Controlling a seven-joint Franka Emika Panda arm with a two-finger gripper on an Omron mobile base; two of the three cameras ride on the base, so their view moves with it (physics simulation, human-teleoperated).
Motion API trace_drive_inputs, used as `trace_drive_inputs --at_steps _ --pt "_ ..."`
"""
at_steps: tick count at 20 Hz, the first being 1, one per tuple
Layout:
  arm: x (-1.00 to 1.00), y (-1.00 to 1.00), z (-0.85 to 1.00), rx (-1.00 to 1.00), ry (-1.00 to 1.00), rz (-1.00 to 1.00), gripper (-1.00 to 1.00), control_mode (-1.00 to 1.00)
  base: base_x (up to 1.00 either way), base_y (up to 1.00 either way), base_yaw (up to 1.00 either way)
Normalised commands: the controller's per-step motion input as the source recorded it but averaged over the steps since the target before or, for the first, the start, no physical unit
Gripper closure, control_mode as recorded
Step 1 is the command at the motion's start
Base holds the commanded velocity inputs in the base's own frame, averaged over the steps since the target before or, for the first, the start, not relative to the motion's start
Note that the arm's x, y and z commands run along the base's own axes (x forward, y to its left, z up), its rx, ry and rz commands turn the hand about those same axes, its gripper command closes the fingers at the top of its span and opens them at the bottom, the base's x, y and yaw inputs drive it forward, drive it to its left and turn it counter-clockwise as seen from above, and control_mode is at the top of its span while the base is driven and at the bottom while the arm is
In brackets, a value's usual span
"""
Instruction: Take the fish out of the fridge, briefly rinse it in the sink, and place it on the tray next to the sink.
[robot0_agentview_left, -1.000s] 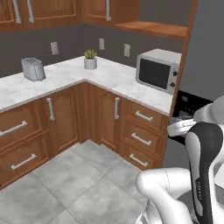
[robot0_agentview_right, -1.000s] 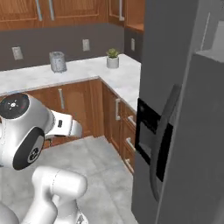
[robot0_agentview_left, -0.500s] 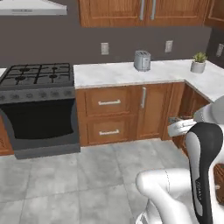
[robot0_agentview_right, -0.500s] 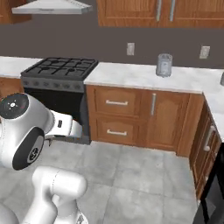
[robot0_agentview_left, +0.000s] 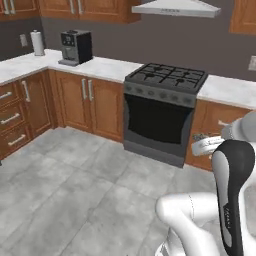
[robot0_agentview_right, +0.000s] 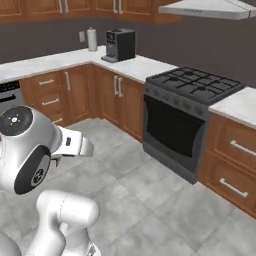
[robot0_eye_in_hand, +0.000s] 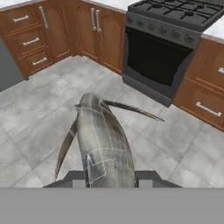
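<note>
Fish (robot0_eye_in_hand: 103, 144) clamped between the well-parted fingers (robot0_eye_in_hand: 72, 177) of the gripper (robot0_eye_in_hand: 109, 178), its body projecting beyond the tips over the floor (robot0_eye_in_hand: 48, 118) before the stove (robot0_eye_in_hand: 164, 43); a narrow hold on the tapered body risks slippage during transit.

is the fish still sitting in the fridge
No, the hand view shows the fish clamped between the finger tips of the gripper, carried above the grey tile floor in front of the stove.
</note>
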Motion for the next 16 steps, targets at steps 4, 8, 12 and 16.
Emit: trace_drive_inputs --at_steps 4,8,12,16 --pt "0.0 0.0 0.0 0.0 0.0 0.0 1.0 1.0 0.3 0.0 0.88" --pt "0.0 0.0 0.0 0.0 0.0 0.0 1.0 1.0 0.78 0.0 0.77" --pt "0.0 0.0 0.0 0.0 0.0 0.0 1.0 1.0 1.0 0.0 0.66" --pt "0.0 0.0 0.0 0.0 0.0 0.0 1.0 1.0 1.0 0.0 0.46"
